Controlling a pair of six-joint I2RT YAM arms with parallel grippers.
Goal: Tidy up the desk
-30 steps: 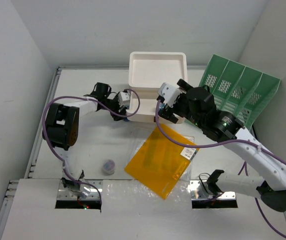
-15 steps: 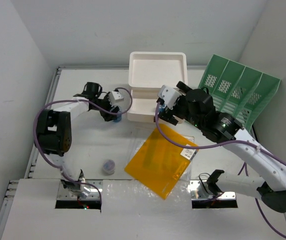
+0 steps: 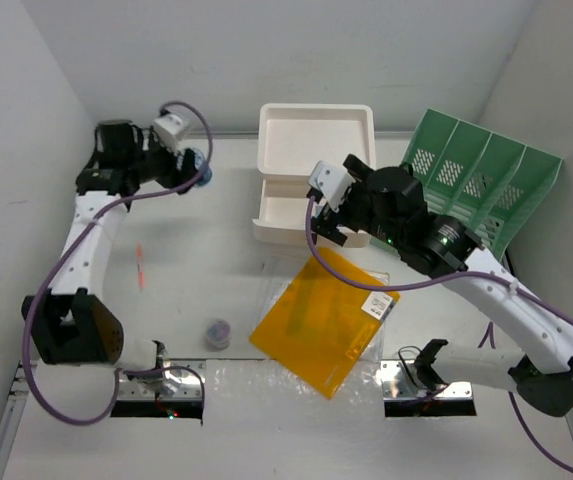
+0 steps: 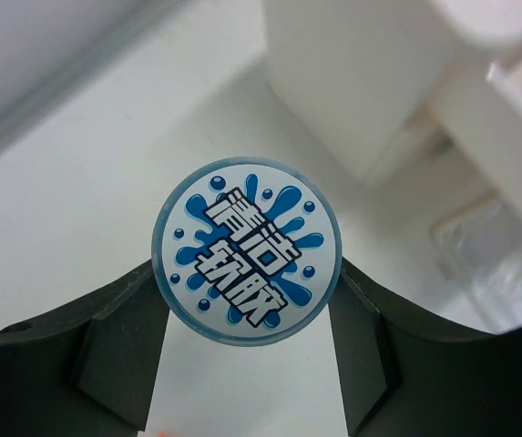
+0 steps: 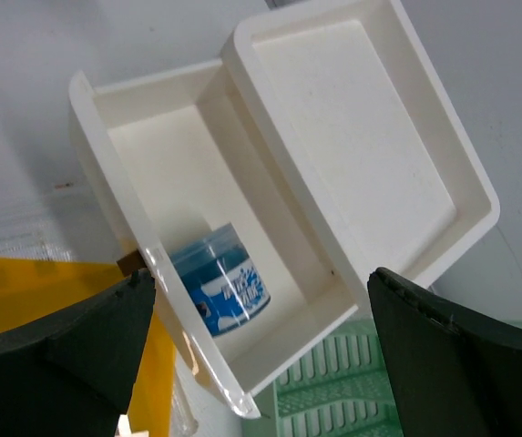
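Only the right wrist view shows the blue tub (image 5: pixel 222 278) in the open drawer (image 5: pixel 169 164); the right fingers (image 5: pixel 60 346) gape empty. At the counter's (image 3: pixel 196 250) eleven o'clock the left fingers (image 4: pixel 119 337) clamp a round-labelled jar (image 4: pixel 247 252).

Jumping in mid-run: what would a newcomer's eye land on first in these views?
The orange folder lying in the middle of the desk stands out most, with the green file rack at the far right. The left gripper is shut on a round blue tub with a splash label, and a second blue tub sits in the open white drawer.
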